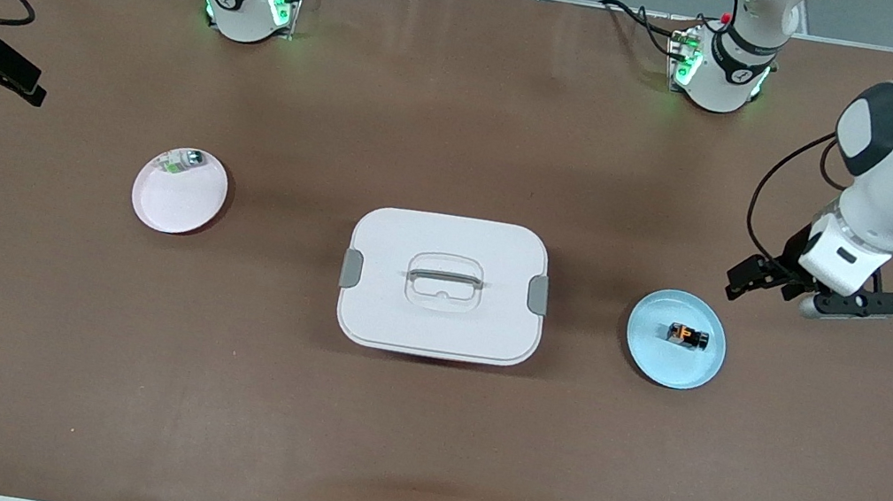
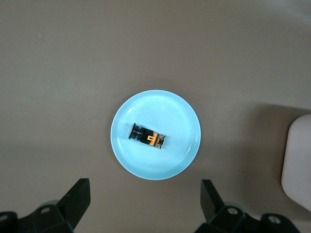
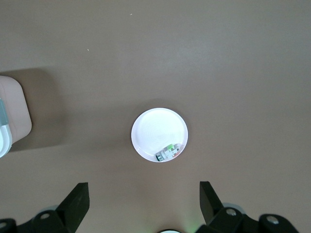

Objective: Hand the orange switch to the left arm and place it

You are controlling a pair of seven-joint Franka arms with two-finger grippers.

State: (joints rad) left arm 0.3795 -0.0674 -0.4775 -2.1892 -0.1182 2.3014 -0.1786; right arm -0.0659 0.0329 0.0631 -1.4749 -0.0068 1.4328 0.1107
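While orange switch (image 1: 687,335) lies in blue plate (image 1: 649,354) | box (image 1: 437,321) lidded

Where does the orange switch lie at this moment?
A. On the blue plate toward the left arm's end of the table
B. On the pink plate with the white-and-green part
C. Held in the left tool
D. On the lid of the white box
A: the orange switch lies on its side on the blue plate, beside the box, untouched by either tool.
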